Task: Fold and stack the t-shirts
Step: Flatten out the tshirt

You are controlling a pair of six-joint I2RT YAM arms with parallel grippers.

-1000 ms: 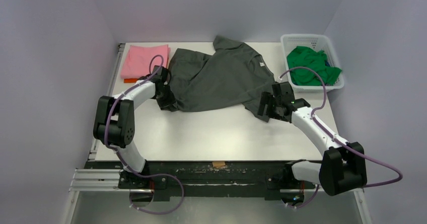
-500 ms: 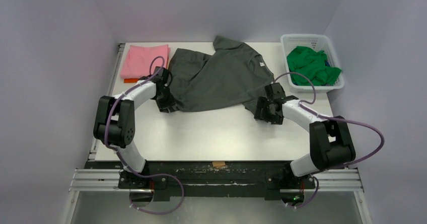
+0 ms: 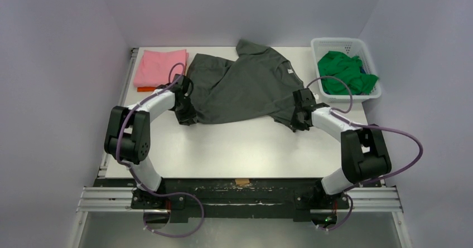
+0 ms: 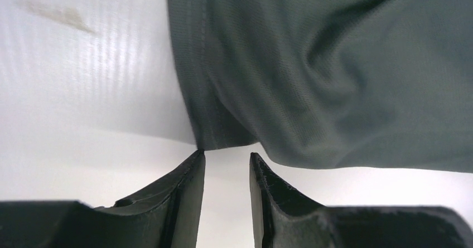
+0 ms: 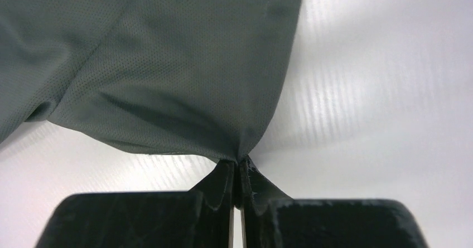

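Right gripper [image 5: 239,167] pinches charcoal t-shirt [image 3: 245,89] corner, white basket [image 3: 334,40] nearby

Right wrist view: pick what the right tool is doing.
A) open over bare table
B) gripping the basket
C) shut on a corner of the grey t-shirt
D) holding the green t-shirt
C: on the right tool the fingers meet, with a corner of the grey t-shirt bunched between their tips.

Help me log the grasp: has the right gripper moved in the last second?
Yes: the right gripper moved down and shut on the grey t-shirt's corner.
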